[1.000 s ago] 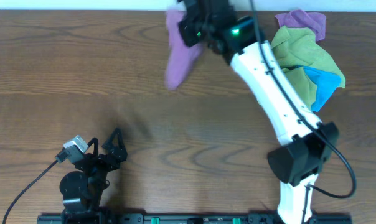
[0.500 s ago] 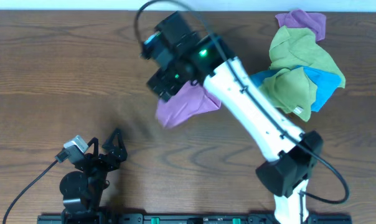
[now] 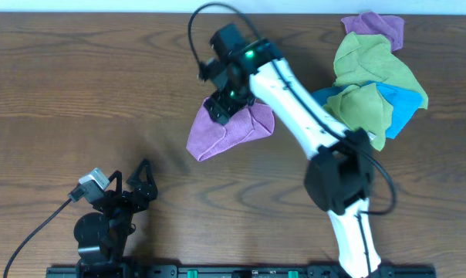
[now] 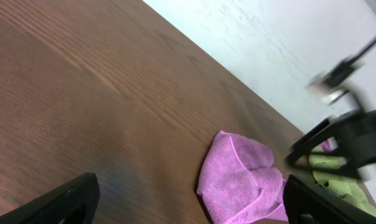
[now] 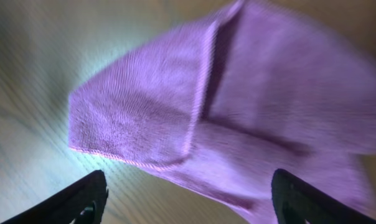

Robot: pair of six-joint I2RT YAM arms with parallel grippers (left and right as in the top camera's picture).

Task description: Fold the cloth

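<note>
The cloth (image 3: 229, 133) lies rumpled on the wooden table (image 3: 63, 77), near the middle toward the far edge, one corner folded over itself. The right gripper (image 3: 221, 108) hangs directly above the cloth's upper part, jaws spread wide and released, with the cloth lying below between the fingers. The left gripper (image 3: 130, 176) rests well apart at the near left, jaws also spread, holding nothing. At the far right sits a heap of green cloths (image 3: 372, 77), a blue cloth (image 3: 403, 104) and another purple one (image 3: 379, 27).

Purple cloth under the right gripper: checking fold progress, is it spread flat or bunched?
Bunched: the cloth lies in a lopsided heap, one flap doubled over.
</note>
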